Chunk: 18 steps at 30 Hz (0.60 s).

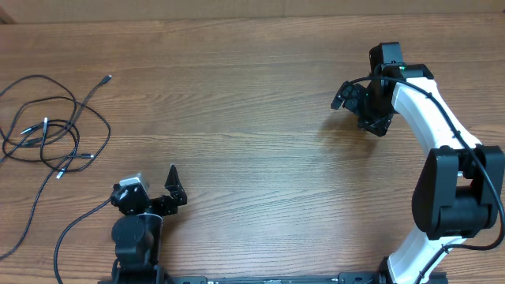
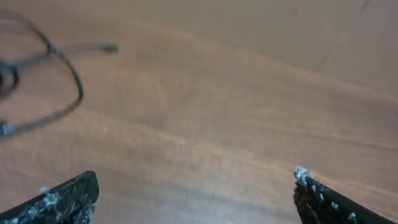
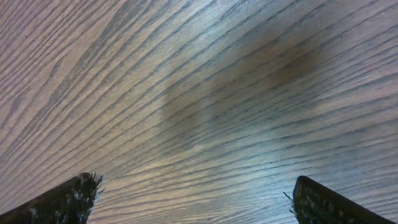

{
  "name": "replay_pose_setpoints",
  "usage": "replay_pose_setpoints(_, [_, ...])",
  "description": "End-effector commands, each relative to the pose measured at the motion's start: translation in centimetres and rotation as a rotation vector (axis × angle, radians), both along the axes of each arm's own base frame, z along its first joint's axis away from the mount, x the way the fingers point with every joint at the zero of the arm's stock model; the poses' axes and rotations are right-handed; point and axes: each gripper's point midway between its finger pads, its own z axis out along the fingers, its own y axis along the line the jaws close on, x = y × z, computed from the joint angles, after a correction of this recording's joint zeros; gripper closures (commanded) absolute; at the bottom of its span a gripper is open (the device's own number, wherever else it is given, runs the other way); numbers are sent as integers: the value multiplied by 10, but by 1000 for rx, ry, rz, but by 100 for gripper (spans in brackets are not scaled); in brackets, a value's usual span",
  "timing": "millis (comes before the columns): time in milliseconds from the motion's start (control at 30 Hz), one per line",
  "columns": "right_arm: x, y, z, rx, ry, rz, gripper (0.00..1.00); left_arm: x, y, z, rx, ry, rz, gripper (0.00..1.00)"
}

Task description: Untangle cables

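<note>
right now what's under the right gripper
Only bare wooden table with a soft shadow shows under the open right gripper. No cables there; they lie at the table's far left. The fingers cover small corners of wood.

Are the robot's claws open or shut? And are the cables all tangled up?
cables: tangled in loose loops, lying on the table, nothing touching them.
left claw: open, holding nothing.
right claw: open, holding nothing, far from the cables.
</note>
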Motion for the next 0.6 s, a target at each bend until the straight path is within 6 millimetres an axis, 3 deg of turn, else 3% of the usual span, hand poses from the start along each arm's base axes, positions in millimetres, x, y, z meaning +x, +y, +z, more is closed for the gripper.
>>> replay_pose_setpoints(0, [3,-1,2,-6,-10,1,0,-1,-3,17,113,-73,-37,0])
replay_pose_setpoints(200, [3,-1,2,-6,-10,1,0,-4,-8,39,164,-168,-58,0])
replay_pose_setpoints(567, [3,-1,2,-6,-10,1,0,-4,-8,40,164,-172,-57,1])
